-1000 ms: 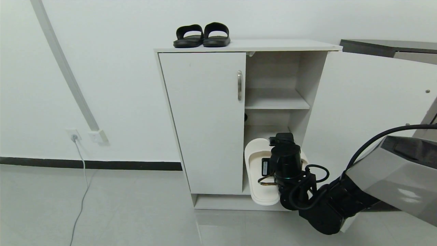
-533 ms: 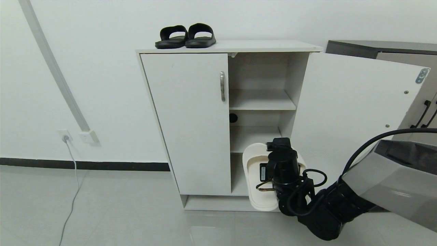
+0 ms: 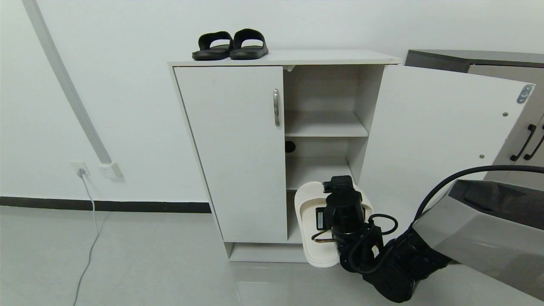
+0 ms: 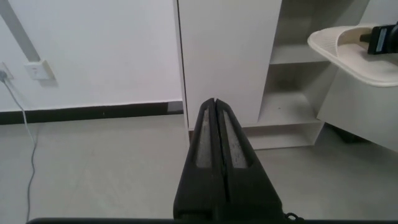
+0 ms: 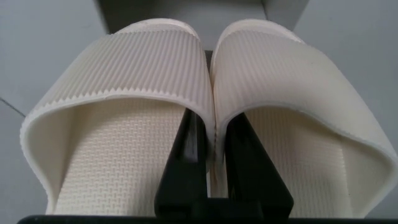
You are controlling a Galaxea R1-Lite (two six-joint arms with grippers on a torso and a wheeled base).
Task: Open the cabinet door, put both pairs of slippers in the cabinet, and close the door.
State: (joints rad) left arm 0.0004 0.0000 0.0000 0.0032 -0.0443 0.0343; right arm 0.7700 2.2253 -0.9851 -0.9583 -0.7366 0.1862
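Observation:
The white cabinet point(image 3: 238, 148) has its left door closed and its right door point(image 3: 433, 140) swung wide open. A pair of black slippers point(image 3: 230, 44) sits on the cabinet top, at its left. My right gripper point(image 3: 338, 189) is shut on the inner strap edges of a pair of white slippers point(image 3: 308, 221), held side by side in front of the lowest compartment. In the right wrist view the fingers point(image 5: 186, 155) pinch both straps of the white slippers point(image 5: 124, 93). My left gripper point(image 4: 215, 106) is shut on nothing, well above the floor, pointing at the cabinet.
Inside the open half are an upper shelf point(image 3: 323, 127) and a middle shelf point(image 3: 316, 172), both bare. A grey cabinet with black handles point(image 3: 522, 142) stands behind the open door. A wall socket with a cable point(image 3: 80, 172) is at the left, over open floor.
The head camera shifted, so the cabinet sits further left in the picture. In the last half second my right gripper with the white slippers moved a little left and down.

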